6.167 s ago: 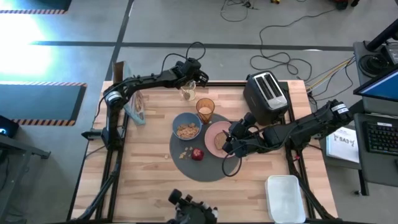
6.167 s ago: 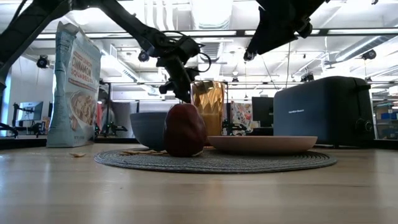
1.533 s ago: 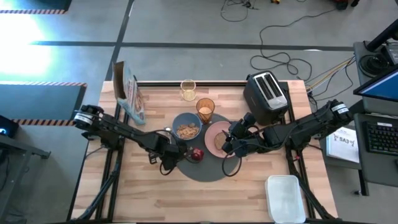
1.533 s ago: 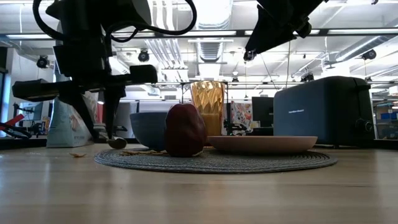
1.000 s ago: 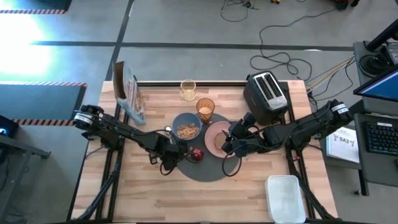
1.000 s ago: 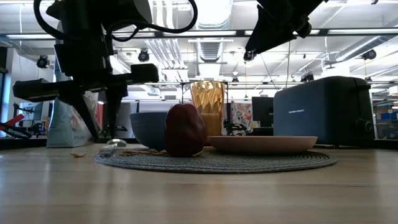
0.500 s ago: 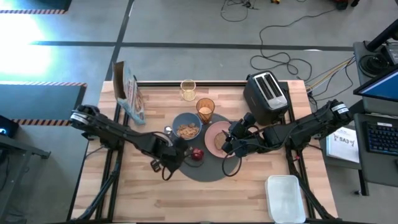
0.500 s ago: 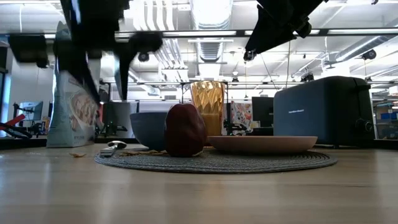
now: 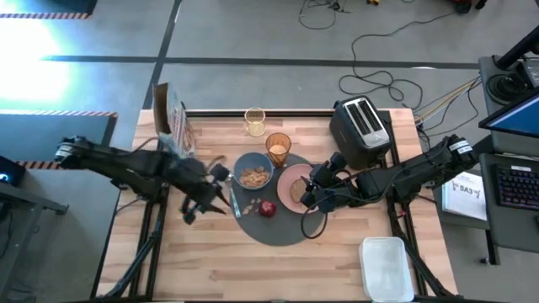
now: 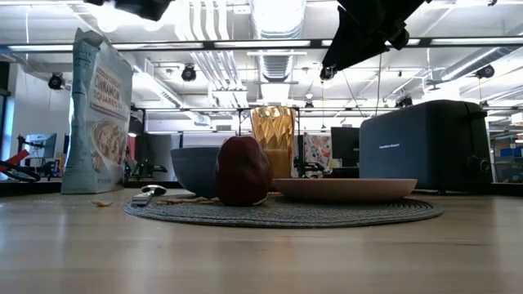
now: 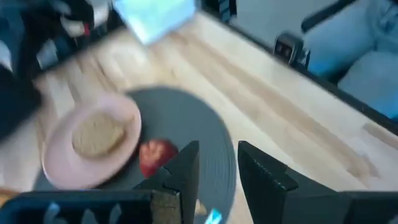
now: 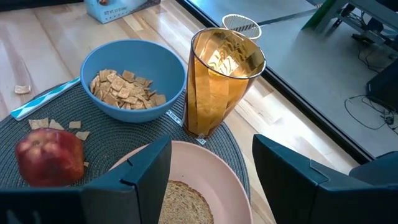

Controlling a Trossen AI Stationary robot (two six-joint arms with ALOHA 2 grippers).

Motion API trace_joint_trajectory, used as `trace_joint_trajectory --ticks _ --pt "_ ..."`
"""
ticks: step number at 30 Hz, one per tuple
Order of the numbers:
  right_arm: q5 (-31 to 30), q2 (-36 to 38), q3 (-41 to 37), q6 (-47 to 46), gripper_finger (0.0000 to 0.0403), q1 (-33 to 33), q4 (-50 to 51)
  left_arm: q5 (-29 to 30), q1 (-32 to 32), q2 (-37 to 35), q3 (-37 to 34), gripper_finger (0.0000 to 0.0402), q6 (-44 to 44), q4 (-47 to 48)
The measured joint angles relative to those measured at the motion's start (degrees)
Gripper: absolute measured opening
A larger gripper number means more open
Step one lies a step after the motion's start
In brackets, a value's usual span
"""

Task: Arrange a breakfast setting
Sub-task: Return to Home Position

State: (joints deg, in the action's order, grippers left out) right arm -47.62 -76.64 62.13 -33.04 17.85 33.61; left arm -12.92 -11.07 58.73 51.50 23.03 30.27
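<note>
Dark-grey woven mat is laid at the middle of the wooden table, and the setting is carried on it. The blue bowl is set on the far left part of the mat and is filled with cereal squares. The amber tumbler is stood upright just behind the bowl, at the mat's far edge. The pink plate is set just right of the bowl, and the toast slice is laid flat on it. The red apple is placed on the mat nearer the front, between bowl and plate. A few loose cereal pieces are scattered beside it. The spoon, with a light-blue handle, is laid just left of the bowl at the mat's left edge. Whether bowl and spoon touch cannot be told.

The left hand is raised above the table near the mat's left edge. Its fingers are parted and nothing is held between them. The right hand is held over the pink plate, above the toast, with its fingers spread wide and nothing gripped.

A black toaster is stood at the far right of the table and a white tray at the near right corner. A cereal bag is stood upright at the far left, and a small glass behind the tumbler, off the mat.
</note>
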Motion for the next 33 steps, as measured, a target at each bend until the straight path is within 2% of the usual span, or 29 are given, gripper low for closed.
trace_joint_trajectory --ticks 3,8,13,17,33 --pt "0.00 0.00 0.00 0.00 0.0215 0.00 0.00 -1.82 -0.02 -7.04 -9.55 0.0092 1.50 -10.71" --pt "0.00 0.00 0.00 0.00 0.0215 0.00 0.00 -2.69 0.02 -15.85 -28.71 0.0092 1.94 -40.40" --pt "0.00 0.00 0.00 0.00 0.0215 0.00 -0.01 -2.63 0.02 -19.18 -43.27 0.0092 1.94 -64.77" --pt "0.00 0.00 0.00 0.00 0.0215 0.00 0.00 -2.58 0.02 -19.29 -50.27 0.0092 1.92 -76.20" --pt "0.00 0.00 0.00 0.00 0.0215 0.00 -0.02 -2.59 0.02 -18.17 -46.40 0.0092 1.07 -74.78"
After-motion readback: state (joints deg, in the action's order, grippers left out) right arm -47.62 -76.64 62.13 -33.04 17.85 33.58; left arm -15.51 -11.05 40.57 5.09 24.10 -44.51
